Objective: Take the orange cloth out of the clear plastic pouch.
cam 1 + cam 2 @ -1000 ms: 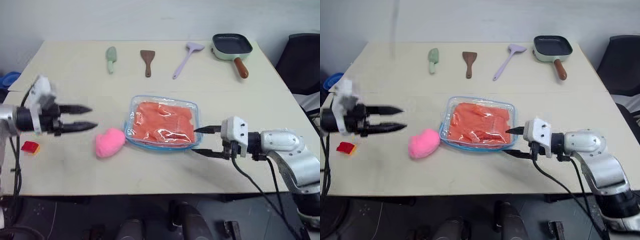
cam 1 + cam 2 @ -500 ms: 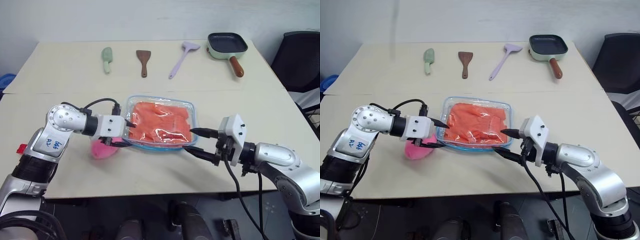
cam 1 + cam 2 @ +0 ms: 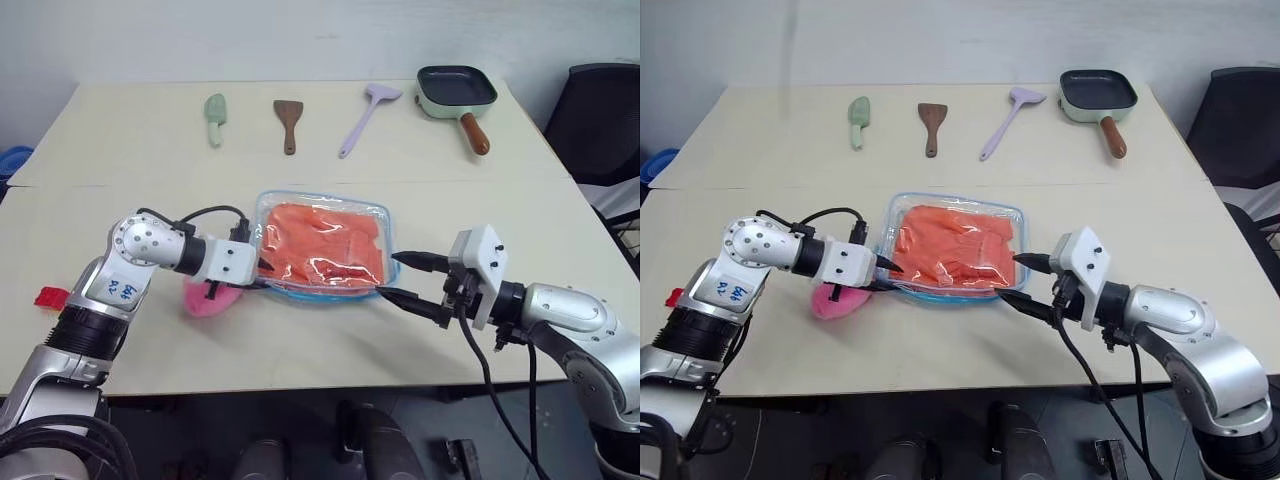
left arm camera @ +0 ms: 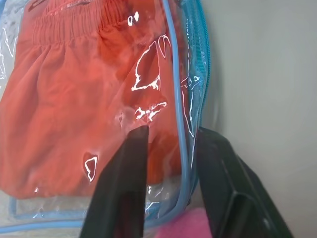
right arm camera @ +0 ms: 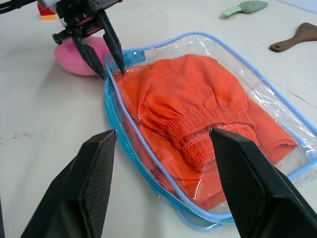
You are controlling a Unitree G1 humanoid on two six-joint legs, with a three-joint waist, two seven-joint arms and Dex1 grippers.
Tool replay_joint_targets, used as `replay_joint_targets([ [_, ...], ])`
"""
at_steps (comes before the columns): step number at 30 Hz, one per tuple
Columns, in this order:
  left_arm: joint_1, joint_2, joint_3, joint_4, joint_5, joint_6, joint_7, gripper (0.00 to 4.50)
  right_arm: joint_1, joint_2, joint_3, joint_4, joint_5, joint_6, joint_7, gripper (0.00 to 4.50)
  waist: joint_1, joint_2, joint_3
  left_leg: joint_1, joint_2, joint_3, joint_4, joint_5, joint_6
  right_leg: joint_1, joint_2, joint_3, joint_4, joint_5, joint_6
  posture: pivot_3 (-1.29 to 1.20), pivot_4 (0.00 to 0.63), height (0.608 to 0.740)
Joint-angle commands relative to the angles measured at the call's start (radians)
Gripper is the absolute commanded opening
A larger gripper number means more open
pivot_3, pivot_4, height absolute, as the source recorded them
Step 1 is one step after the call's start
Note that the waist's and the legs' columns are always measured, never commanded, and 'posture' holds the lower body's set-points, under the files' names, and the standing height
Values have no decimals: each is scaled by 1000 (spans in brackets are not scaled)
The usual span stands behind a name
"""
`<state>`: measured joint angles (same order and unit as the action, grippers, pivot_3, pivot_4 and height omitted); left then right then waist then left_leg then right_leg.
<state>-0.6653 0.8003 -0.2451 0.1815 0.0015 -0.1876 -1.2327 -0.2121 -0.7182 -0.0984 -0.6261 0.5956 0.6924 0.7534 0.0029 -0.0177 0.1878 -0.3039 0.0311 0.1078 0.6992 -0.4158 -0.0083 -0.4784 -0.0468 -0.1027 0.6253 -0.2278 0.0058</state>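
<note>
Two grippers are closing in on the clear plastic pouch [image 3: 322, 247], with the orange cloth [image 3: 322, 243] lying folded inside it at mid-table.

The left gripper [image 5: 105, 53] is straddling the pouch's blue-edged end, one finger on the plastic over the cloth and one outside the rim; whether it is actually pinching is hard to tell. The right gripper [image 3: 400, 277] is hovering wide open and empty just beside the opposite end. A pink plush [image 3: 210, 298] is sitting against the pouch under the left gripper.
</note>
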Motion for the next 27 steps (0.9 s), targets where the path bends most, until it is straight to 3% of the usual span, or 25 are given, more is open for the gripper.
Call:
replay_joint_targets([
  [1, -20, -6, 20, 1, -17, -4, -6, 85, -16, -17, -15, -21, 6, -28, 12, 3112, 0, 0, 0, 0, 0, 0, 0, 0, 0, 0, 0, 0, 0, 0, 0, 0, 150, 740],
  [4, -19, -13, 27, -1, -48, 42, -28, 36, -20, -24, -11, -14, 2, -33, 20, 3112, 0, 0, 0, 0, 0, 0, 0, 0, 0, 0, 0, 0, 0, 0, 0, 0, 150, 740],
  [12, -22, -54, 92, -97, -226, 387, -49, 36, -18, -42, -6, -11, -13, -47, 36, 3112, 0, 0, 0, 0, 0, 0, 0, 0, 0, 0, 0, 0, 0, 0, 0, 0, 150, 740],
  [18, -49, -142, 128, -112, -295, 621, 60, 36, 20, -63, 14, -46, -24, -68, 64, 3112, 6, -1, 0, 0, -1, -1, 1, 0, 0, 1, 0, 0, 0, 0, 0, 0, 150, 740],
  [21, -37, -191, 116, -165, -298, 677, 123, 0, 58, -77, 81, -56, -97, -121, 78, 2486, 10, -1, 0, 0, -1, -1, 1, 0, 0, 1, 0, 0, 0, 0, 1, 0, 150, 740],
  [27, 2, -211, 52, -238, -264, 636, 118, 0, -16, -41, 239, 67, -310, -225, 18, 468, 0, -1, 0, 1, 0, 1, 1, 0, 0, 1, 0, 2, 1, 0, 0, 0, 150, 740],
])
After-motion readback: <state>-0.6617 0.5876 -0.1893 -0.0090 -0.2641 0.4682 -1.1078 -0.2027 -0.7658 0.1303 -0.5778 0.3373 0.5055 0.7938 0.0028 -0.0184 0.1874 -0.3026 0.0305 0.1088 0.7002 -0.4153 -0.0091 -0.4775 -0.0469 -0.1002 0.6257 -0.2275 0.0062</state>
